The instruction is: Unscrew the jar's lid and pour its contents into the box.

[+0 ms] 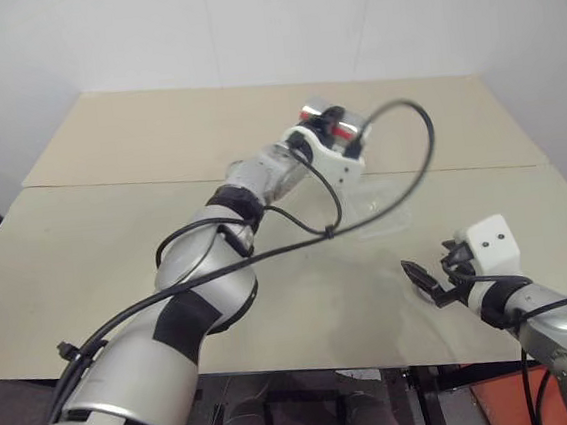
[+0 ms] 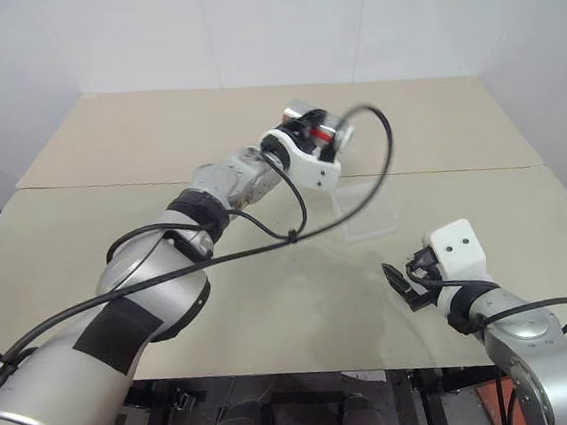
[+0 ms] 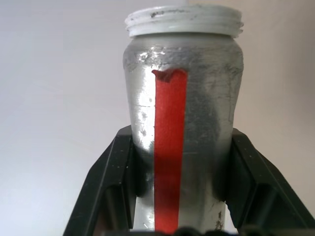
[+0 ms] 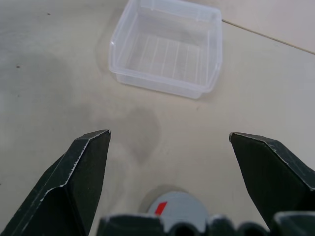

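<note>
We find the left gripper [image 3: 179,196] clamped on the uncapped jar [image 3: 183,128], held raised above the table [image 1: 116,249] near the clear box [image 4: 167,46]. The right gripper [image 4: 170,162] stands spread wide over the lid [image 4: 176,209].

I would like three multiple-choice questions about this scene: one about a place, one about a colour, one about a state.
1. Where is the jar?
A. Standing on the table
B. Held in the left gripper, above the table
C. Inside the box

2. What colour is the stripe on the jar?
A. Red
B. Blue
C. Green

3. How is the right gripper?
A. Shut on the jar
B. Shut on the box
C. Open, holding nothing between its fingers

Answers:
1 B, black fingers clamp both sides of the jar.
2 A, a red strip runs down the silver body.
3 C, bare table and the clear box show between the spread fingers.
</note>
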Tool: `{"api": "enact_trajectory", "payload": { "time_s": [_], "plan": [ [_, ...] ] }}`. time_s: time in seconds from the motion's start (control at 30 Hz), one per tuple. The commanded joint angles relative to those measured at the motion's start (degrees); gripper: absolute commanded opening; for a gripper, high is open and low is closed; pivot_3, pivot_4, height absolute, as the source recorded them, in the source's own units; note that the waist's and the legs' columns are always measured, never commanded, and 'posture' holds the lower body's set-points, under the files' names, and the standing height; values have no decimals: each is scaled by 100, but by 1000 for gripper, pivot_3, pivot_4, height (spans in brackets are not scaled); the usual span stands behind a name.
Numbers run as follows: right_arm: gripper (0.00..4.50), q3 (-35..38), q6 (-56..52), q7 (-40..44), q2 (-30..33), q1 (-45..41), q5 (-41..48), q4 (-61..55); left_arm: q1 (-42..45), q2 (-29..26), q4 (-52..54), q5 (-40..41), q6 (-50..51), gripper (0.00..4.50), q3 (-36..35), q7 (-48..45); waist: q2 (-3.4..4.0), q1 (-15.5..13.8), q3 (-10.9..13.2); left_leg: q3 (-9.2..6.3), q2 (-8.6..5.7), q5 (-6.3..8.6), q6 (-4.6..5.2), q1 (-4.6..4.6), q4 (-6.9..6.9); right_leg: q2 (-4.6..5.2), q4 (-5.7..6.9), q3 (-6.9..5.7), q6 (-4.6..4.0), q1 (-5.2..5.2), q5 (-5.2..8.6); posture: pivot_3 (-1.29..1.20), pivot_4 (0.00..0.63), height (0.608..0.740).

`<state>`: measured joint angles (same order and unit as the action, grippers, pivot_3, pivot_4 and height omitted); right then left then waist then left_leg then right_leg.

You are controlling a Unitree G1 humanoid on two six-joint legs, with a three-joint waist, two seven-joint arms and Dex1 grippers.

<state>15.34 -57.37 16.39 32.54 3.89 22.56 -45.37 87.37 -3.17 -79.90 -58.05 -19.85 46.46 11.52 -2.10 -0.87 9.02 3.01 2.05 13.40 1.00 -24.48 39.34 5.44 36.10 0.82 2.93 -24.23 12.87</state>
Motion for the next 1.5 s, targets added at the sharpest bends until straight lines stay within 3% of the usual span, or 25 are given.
{"api": "enact_trajectory", "payload": {
  "time_s": [0.03, 0.33, 0.6, 0.77, 0.87, 1.13, 1.33, 1.5],
  "plan": [
    [4478, 24, 120, -103, -40, 96, -95, -300, 240, 156, -48, -602, 29, 1975, 604, 412, 0, 3, 0, 0, 0, 0, 0, -2, 0, 0, 0, 0, 0, -2, 0, 0, 150, 740],
    [4478, 179, -16, -247, -309, 427, -59, -691, 371, 479, -151, -1565, 261, 1975, 1635, 626, -1, 14, 0, 0, 0, 0, 0, -15, 0, 1, 0, 1, 0, -14, 0, 0, 150, 740],
    [4478, 158, -37, -240, -296, 383, -50, -649, 328, 426, -162, -1299, 194, 1975, 1361, 499, -1, 10, 0, 0, 0, 0, 1, -15, 1, 3, 0, 1, 0, -14, 0, 0, 150, 740],
    [4478, 160, -2, -212, -276, 296, -53, -537, 133, 326, -131, -373, 72, 1975, 404, 40, 0, 14, 0, 0, 0, 0, 1, -15, 1, 3, 1, 1, -1, -14, 0, 0, 150, 740],
    [4478, 128, 25, -178, -240, 273, -76, -485, -72, 235, -75, 657, -5, 1975, -660, -441, 0, 21, 0, 1, 1, 0, 1, -13, 1, 4, 2, 1, -1, -14, 0, 0, 150, 740],
    [4478, -32, 153, -118, -193, 87, -153, -249, -1059, 414, 290, 4711, 213, 1975, -4660, -2986, 3, 23, -2, -2, 3, 0, 2, -11, 14, 4, 9, -2, -2, -8, -1, 0, 150, 740],
    [4478, -204, 356, -57, -138, -34, -262, -11, -1985, 683, 839, 6107, -107, 1975, -5758, -4065, 5, 21, -3, -5, 2, 9, 17, -11, 41, 4, 13, -6, 1, 8, -3, 0, 150, 740],
    [4478, -374, 521, 4, -93, -150, -365, 181, -3022, 955, 1344, 6346, -633, 1975, -5823, -3962, 8, 23, -5, -6, 3, 11, 19, -2, 42, 4, 13, -4, 2, 15, -4, 0, 150, 740]
  ]
}}
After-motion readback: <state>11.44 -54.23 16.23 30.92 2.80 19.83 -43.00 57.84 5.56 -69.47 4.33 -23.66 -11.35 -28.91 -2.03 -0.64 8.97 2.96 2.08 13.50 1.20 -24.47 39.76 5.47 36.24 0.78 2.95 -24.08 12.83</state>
